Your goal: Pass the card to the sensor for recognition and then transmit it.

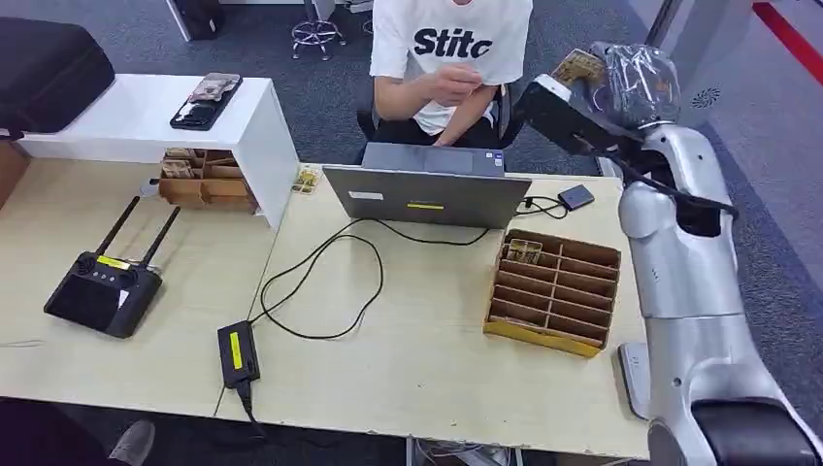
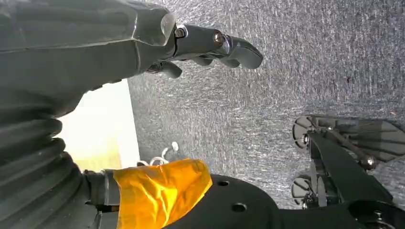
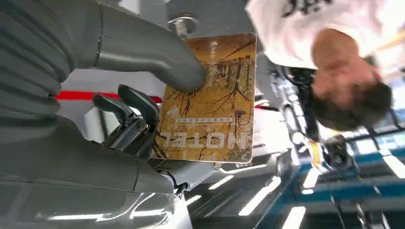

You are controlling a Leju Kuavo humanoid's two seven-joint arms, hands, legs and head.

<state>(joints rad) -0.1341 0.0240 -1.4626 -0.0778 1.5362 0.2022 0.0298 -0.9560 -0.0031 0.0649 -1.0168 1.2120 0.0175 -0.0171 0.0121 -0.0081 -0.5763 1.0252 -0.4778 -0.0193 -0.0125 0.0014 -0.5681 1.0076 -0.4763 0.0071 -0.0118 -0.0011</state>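
Here, the brown-and-gold hotel key card (image 3: 207,100), printed with bare tree shapes and the word HOTEL, is pinched in my right hand (image 3: 157,95): the thick grey thumb presses on its printed face while the darker fingers (image 3: 129,102) sit behind it. In the head view the same card (image 1: 579,67) appears at the upper right of the frame, held high above the far edge of the pale wooden table (image 1: 417,369) by the right hand (image 1: 582,97) at the end of the raised silver arm (image 1: 679,252). Just left of it in that frame sits a person in a white printed T-shirt (image 1: 451,39), one hand lifted at chest level. Before the person stands an open grey laptop (image 1: 427,194), and a small dark square sensor pad (image 1: 576,197) on a cable lies on the table just right of the laptop. Below these, right of centre, I see a brown cardboard tray of slotted compartments (image 1: 553,291), with one card-like item in its upper-left slot. A black power adapter with a yellow label (image 1: 238,354) lies at lower centre-left, and a black remote controller with two antennas (image 1: 105,286) at left. My left hand (image 2: 210,47) hangs over grey carpet, its fingers loosely curled and apart, holding nothing.
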